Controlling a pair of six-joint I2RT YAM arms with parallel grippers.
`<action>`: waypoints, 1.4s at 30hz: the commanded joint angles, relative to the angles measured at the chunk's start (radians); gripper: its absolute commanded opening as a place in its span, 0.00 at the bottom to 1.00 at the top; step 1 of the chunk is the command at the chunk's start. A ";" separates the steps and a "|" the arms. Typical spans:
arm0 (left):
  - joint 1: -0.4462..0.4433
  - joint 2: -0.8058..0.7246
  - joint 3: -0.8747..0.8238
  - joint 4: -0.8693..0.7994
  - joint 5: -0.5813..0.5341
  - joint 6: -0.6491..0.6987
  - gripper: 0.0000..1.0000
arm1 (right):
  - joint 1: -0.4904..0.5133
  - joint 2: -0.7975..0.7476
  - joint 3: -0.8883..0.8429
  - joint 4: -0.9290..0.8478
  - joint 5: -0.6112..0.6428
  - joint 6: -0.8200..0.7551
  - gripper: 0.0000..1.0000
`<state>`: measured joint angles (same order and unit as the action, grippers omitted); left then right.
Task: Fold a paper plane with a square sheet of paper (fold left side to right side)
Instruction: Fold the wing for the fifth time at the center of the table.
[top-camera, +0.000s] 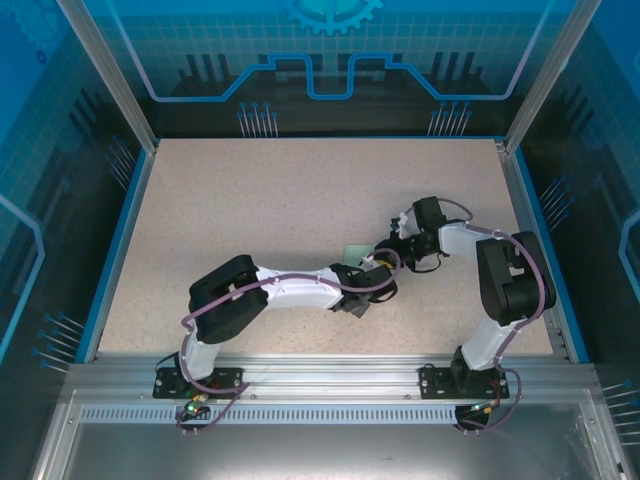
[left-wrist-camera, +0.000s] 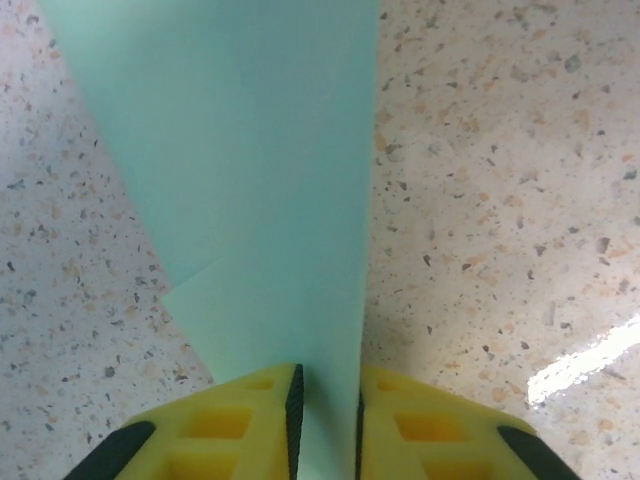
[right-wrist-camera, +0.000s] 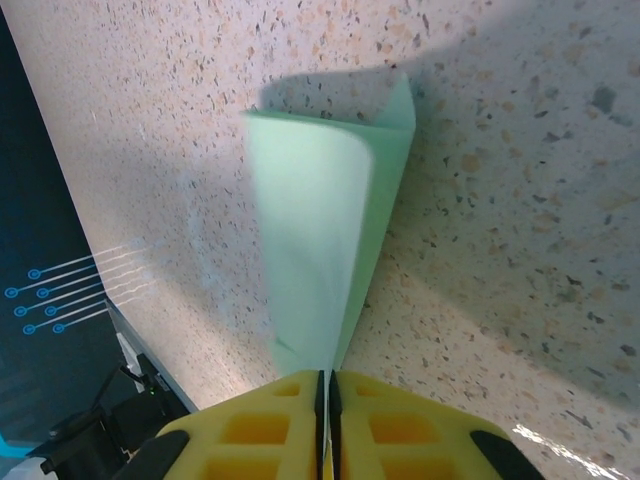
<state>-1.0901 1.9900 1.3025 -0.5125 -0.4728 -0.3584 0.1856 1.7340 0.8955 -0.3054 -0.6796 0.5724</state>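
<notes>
Folded mint-green paper sheet (top-camera: 354, 252) near middle of speckled surface (top-camera: 250, 200), slightly toward right edge, right claw (right-wrist-camera: 327, 400) pinched tight on one end, left claw (left-wrist-camera: 328, 420) narrowly parted with paper running through the gap, actual clamp unclear

The sheet of paper (right-wrist-camera: 310, 250) looks thin, smooth and matt. The table (top-camera: 250, 200) is speckled, stone-like, faintly glossy. The left gripper's fingers (left-wrist-camera: 230, 430) are moulded yellow plastic; the front rail (top-camera: 300, 375) is brushed metal.
</notes>
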 joint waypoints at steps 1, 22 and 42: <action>0.020 -0.066 -0.030 0.031 0.039 0.003 0.18 | -0.001 -0.038 0.024 -0.031 0.002 -0.025 0.21; 0.148 -0.167 -0.202 0.280 0.352 -0.094 0.08 | -0.080 -0.282 -0.149 0.026 0.089 -0.078 0.71; 0.344 -0.257 -0.479 0.673 0.688 -0.287 0.07 | 0.133 -0.192 -0.169 0.209 0.188 0.041 0.67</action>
<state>-0.7624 1.7638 0.8520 0.0711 0.1440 -0.5980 0.2859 1.5139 0.7067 -0.1394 -0.5179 0.5793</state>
